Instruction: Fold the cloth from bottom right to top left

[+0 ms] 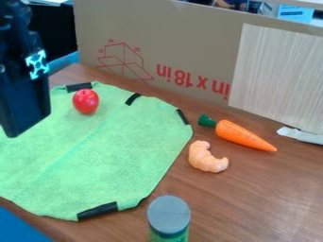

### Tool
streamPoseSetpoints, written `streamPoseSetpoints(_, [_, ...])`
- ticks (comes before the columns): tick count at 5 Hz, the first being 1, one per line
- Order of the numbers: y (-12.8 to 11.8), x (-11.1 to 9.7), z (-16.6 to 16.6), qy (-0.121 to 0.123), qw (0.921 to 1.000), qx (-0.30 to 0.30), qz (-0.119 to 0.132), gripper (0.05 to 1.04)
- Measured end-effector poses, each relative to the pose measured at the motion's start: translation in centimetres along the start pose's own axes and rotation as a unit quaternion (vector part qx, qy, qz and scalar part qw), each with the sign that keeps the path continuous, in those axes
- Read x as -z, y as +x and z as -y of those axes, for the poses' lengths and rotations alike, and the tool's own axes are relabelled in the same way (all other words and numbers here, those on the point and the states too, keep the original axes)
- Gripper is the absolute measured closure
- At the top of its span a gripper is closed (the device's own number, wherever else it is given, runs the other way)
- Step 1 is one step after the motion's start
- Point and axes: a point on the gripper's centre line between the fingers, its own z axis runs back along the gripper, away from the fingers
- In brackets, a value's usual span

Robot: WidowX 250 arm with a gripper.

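Observation:
The black gripper (16, 127) hangs at the left edge, over the left part of the green cloth (114, 160). How its fingers stand is hidden from this angle. The cloth lies spread on the wooden table, with a faint crease running diagonally across it and black strips along its edges. Its lower right edge lies flat, with one black strip (97, 211) near the bottom. A red tomato-like toy (86, 101) rests on the cloth's upper part, to the right of the gripper.
A toy carrot (242, 135) and a shrimp- or croissant-shaped toy (207, 158) lie right of the cloth. A grey-lidded jar (168, 217) stands at the front edge of the view. Behind the cloth, a cardboard panel (189, 47) and a pale wood-grain board (281, 75) stand upright on the table (265, 194).

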Motion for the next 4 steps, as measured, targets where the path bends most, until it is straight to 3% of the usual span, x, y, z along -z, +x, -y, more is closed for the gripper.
streamPoseSetpoints(1, [-0.2,0.3,0.0,0.0,1.0,0.009,-0.002,0.083])
streamPoseSetpoints(2, [-1.3,2.6,-2.7,0.013,0.9973,0.068,0.024,0.083])
streamPoseSetpoints(4, [-0.5,6.5,-5.3,0.015,0.9857,0.164,0.032,0.083])
